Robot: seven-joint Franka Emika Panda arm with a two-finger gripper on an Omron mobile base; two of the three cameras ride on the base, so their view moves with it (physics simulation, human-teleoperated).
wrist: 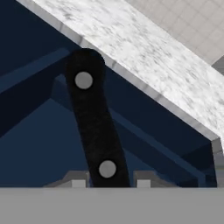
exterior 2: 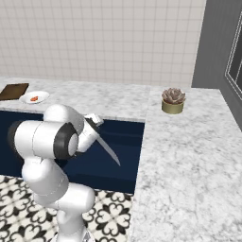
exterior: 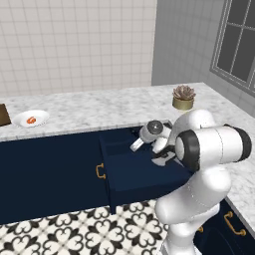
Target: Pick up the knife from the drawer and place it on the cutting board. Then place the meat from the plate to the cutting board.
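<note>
While the drawer (exterior: 139,174) stands pulled out below the marble counter (exterior 2: 189,156), the gripper (wrist: 107,183) is pinching the knife (exterior 2: 105,145) by its black riveted handle, one finger on each side. From the right, the slim blade slants down over the open drawer, and seems to be clear of the drawer floor, so I would say the first step is in hand: the knife is caught and on its way out.

The cutting board (exterior 2: 13,90) lies well off on the counter, just beside the plate (exterior: 31,118), where the meat (exterior: 31,120) sits untouched. Next, I reckon, the arm needs to lift the blade clear of the drawer front and counter edge, then carry it a long way over to the board, perhaps with the base driving along.
</note>
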